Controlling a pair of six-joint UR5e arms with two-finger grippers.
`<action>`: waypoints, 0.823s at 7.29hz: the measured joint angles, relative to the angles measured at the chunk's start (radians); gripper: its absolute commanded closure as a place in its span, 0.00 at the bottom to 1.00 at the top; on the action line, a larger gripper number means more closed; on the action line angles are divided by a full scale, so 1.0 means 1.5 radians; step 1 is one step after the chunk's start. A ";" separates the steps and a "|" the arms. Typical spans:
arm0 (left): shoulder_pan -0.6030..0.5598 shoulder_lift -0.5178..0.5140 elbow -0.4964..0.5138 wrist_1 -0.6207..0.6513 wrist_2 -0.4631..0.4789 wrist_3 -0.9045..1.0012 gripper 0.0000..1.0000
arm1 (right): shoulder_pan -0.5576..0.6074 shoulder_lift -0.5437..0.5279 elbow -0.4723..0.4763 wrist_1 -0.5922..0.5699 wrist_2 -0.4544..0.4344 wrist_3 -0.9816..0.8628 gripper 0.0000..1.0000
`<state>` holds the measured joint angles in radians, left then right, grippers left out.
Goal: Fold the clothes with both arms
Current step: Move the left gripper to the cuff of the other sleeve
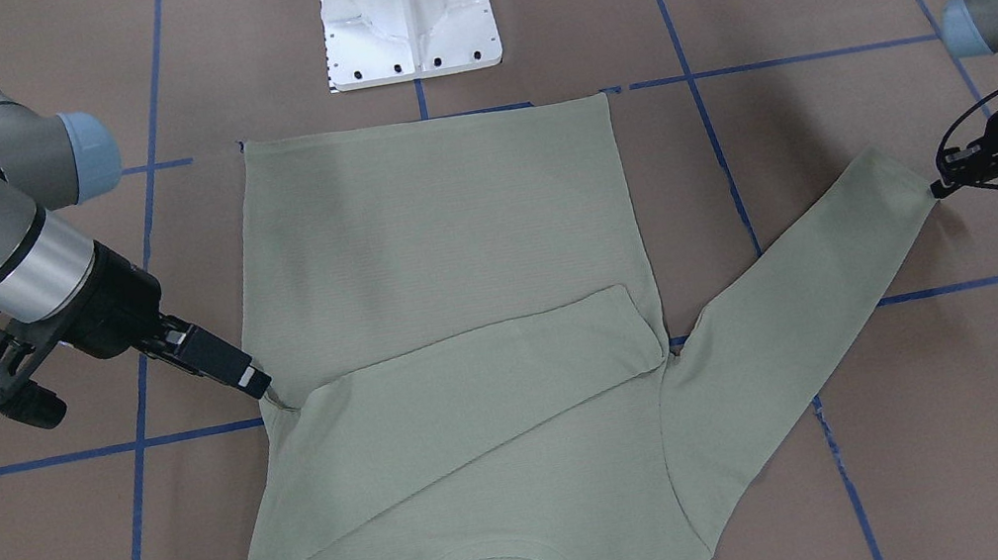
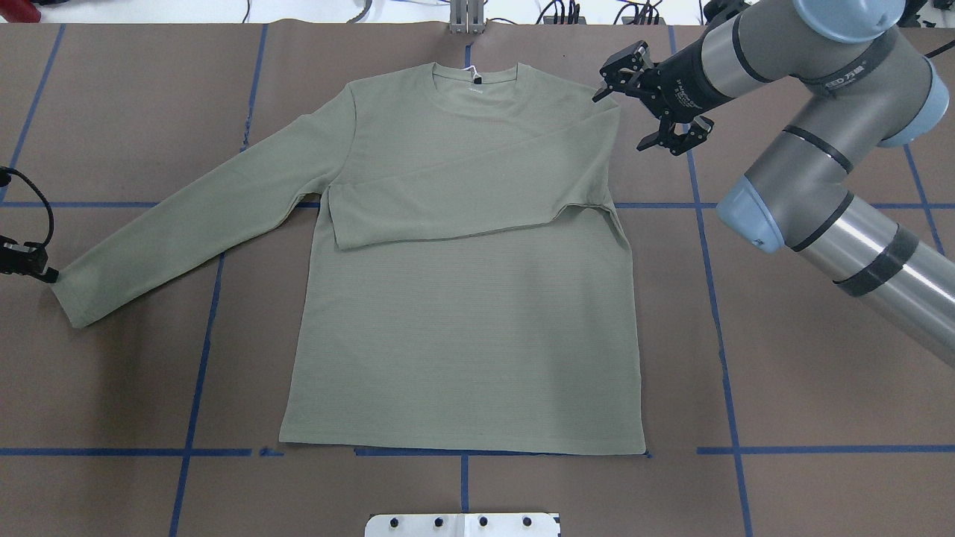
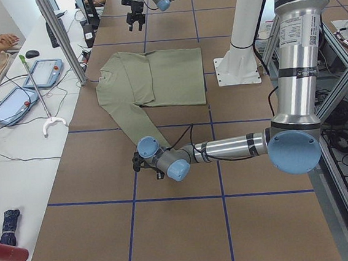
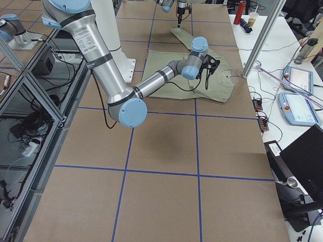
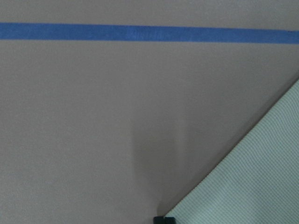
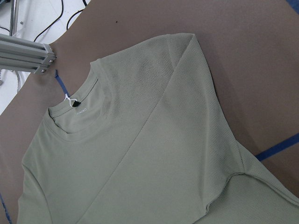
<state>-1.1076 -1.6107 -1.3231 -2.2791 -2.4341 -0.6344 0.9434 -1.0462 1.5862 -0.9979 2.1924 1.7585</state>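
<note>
- At the desk's (image 2: pixel 783 373) left end, the left gripper (image 1: pixel 938 190) is touching the corner of the cuff (image 2: pixel 71 298) on the outstretched left sleeve (image 2: pixel 194 216). It is clenched on the fabric.
- Toward the far edge on the desk's right side, the right gripper (image 1: pixel 253 383) is pointing at the right shoulder of the shirt (image 2: pixel 462 313), with its tip well above the fold there. It is open, not pinching the fabric.
- The shirt is lying flat and smooth in the middle of the desk. Its collar (image 2: pixel 477 82) is facing the edge away from the robot, and its hem (image 2: pixel 462 447) is running along the blue tape line (image 2: pixel 119 452) just in front of the white base pedestal (image 1: pixel 407 14).
- The right sleeve (image 2: pixel 462 201) is lying folded across the chest, with its cuff end reaching over to the left armpit. That first fold is looking finished and tidy.
- The left sleeve is stretching out straight toward the desk's left end, well apart from the body, so its fold is not yet done.
- I am judging the task to be less than half done. The left sleeve needs to come across over the first one, and the body has no fold in it yet.
- The left arm seems to be setting up that sleeve fold, which will depend on a firm hold of the cuff so the ribbed knit is not slipping free partway across.
</note>
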 measured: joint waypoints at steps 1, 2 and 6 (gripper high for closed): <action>0.000 0.000 -0.005 0.000 -0.004 0.000 1.00 | 0.000 0.000 0.000 0.000 0.000 0.000 0.00; 0.000 0.002 -0.024 0.002 -0.014 -0.005 1.00 | 0.000 -0.001 0.000 0.000 0.001 0.000 0.00; 0.000 0.022 -0.068 0.002 -0.024 -0.034 0.57 | 0.000 -0.002 0.000 0.000 0.000 0.000 0.00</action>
<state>-1.1078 -1.5771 -1.4255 -2.2759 -2.4696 -0.6862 0.9439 -1.0487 1.5863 -0.9986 2.1923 1.7584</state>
